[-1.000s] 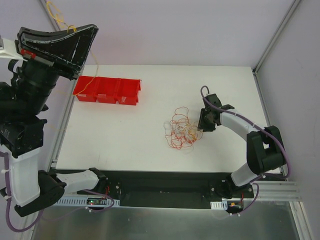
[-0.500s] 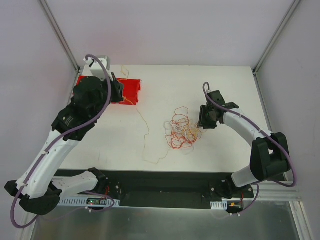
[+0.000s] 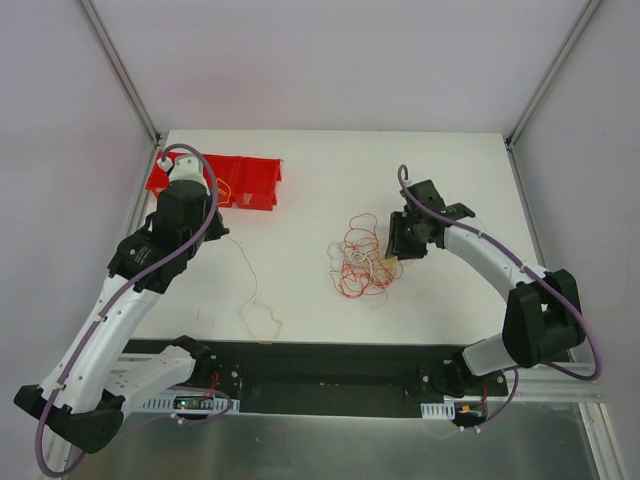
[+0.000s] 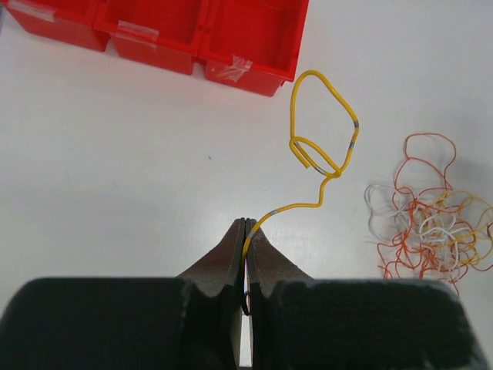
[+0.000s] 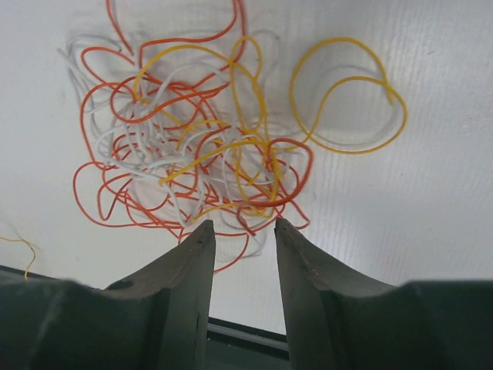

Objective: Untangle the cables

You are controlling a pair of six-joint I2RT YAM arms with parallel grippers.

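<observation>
**One yellow strand out, the knot waits**

The left gripper has its fingers pressed together on a thin, kinked yellow wire. The wire curls away from the tips into a small loop in the air high above the white tabletop, well apart from the main bunch. The row of red plastic bins lies just beyond that loop.

The rest of the cables, a loose tangle of red, orange, yellow and white wires, sits near the table's middle. The right gripper hovers at its right edge with the jaws spread, holding nothing.

The step in hand looks like parting a single strand from the bunch. Next, the left arm probably needs to lay that strand down clear of the others, perhaps in a bin. The right arm then has to close on one wire only, without dragging its neighbours along.
</observation>
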